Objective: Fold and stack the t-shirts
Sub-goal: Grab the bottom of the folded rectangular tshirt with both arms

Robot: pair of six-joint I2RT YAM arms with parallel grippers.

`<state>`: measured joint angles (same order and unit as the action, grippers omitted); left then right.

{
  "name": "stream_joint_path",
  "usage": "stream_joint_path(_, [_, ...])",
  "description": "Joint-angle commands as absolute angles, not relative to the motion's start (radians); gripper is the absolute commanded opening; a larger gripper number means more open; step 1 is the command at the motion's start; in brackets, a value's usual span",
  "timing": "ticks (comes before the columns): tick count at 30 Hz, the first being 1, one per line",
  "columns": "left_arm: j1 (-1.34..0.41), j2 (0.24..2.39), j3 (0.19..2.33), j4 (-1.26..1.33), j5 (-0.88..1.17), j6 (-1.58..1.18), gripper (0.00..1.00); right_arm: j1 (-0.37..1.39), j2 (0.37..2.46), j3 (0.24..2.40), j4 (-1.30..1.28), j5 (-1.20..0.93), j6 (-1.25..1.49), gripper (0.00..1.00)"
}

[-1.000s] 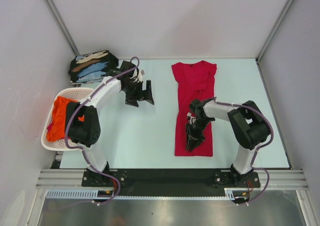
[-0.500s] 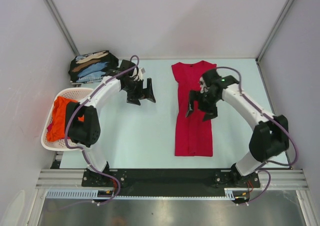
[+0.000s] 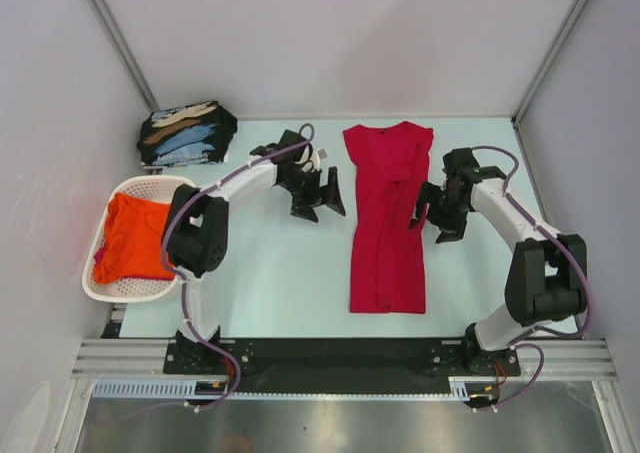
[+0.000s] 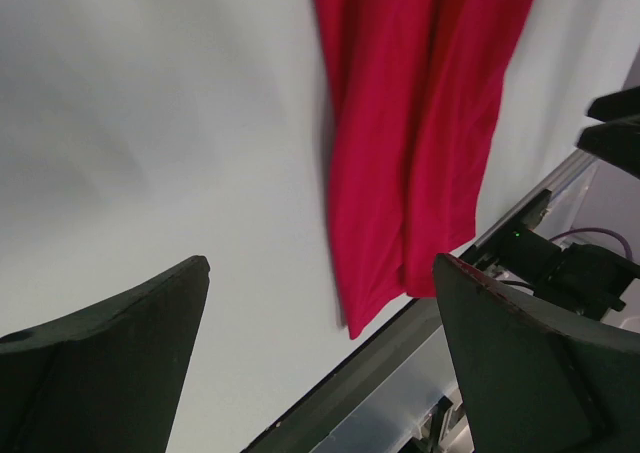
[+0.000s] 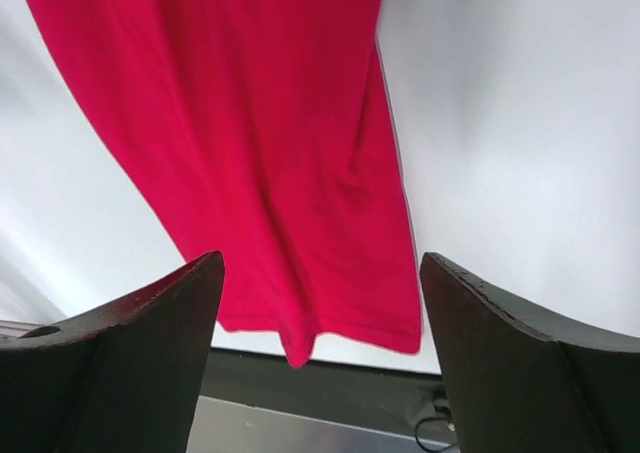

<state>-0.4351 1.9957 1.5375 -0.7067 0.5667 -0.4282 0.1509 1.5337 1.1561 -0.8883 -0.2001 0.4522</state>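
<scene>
Right hand [image 3: 432, 223] now off shirt, at its right edge; left hand [image 3: 320, 205] nearer its left. Both spread, empty. Red t-shirt [image 3: 388, 223] flat, worktop [image 3: 270, 273] centre-right, folded narrow. Soft, light, limp: pinch 2 near-hem corners.

The black left gripper [image 3: 320, 199] gapes wide just left of the crimson red cloth t-shirt [image 3: 385, 243], its arm stretched forward. The right gripper [image 3: 434, 220] hangs open at the shirt's right edge.

red t-shirt [image 4: 420, 123], its collar end beyond both wrist views' top edge
</scene>
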Motion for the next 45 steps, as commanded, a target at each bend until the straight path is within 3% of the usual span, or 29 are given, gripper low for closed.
stream_joint_path(1, [-0.469, 2.009, 1.65, -0.644, 0.66, -0.468, 1.0, 0.146, 1.594, 1.224, -0.782, -0.239, 0.465, 0.83])
stream_joint_path(8, [-0.512, 2.059, 1.689, -0.621, 0.65, -0.508, 1.0, 0.141, 1.692, 1.256, -0.649, -0.262, 0.453, 0.77])
stream_joint_path(9, [-0.511, 2.063, 1.693, -0.617, 0.652, -0.515, 1.0, 0.141, 1.715, 1.297, -0.634, -0.264, 0.448, 0.69])
stream_joint_path(10, [-0.512, 2.065, 1.697, -0.614, 0.649, -0.526, 1.0, 0.141, 1.735, 1.314, -0.621, -0.27, 0.443, 0.53])
stream_joint_path(11, [-0.511, 2.063, 1.706, -0.611, 0.647, -0.528, 1.0, 0.141, 1.777, 1.331, -0.603, -0.27, 0.448, 0.01])
stream_joint_path(27, [-0.5, 1.967, 1.609, -0.641, 0.594, -0.511, 1.0, 0.179, 2.216, 1.661, -0.54, -0.233, 0.449, 0.0])
stream_joint_path(39, [-0.488, 1.931, 1.572, -0.667, 0.574, -0.503, 1.0, 0.265, 2.381, 1.963, -0.635, -0.265, 0.428, 0.0])
stream_joint_path(42, [-0.486, 1.928, 1.571, -0.675, 0.569, -0.496, 1.0, 0.262, 2.39, 1.951, -0.709, -0.256, 0.426, 0.0])
stream_joint_path(45, [-0.483, 1.905, 1.525, -0.675, 0.566, -0.482, 1.0, 0.246, 2.251, 1.822, -0.727, -0.157, 0.405, 0.02])
